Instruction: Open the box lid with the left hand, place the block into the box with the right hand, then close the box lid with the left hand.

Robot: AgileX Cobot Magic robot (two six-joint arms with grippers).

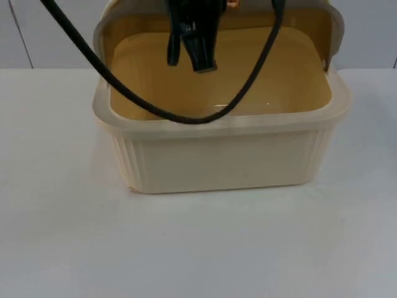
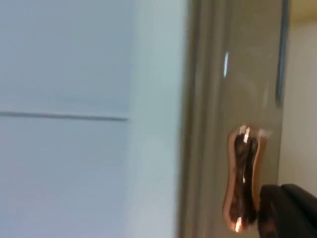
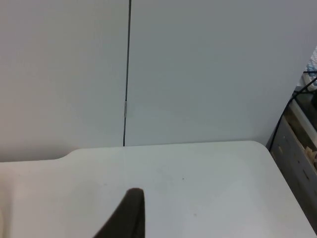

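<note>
Fingers (image 1: 201,56) of the left gripper (image 1: 189,65) hang down over the open box (image 1: 217,161), closed with no gap between them. They sit above the box's far half, just in front of the raised lid (image 1: 136,25), clear of the box floor as far as the top view tells. The box is cream with a ribbed front wall and stands at the middle of the desk (image 1: 198,248), towards its far edge by the wall (image 3: 198,74). The lid stands upright behind it.

On the left wrist view, a copper-coloured knob (image 2: 241,178) on the lid sits just beside the black fingertip (image 2: 292,210); touching or not, I cannot tell.

Over on the other side, the right gripper (image 3: 130,218) waits above bare desk near the far edge; whether it is open I cannot tell.
</note>
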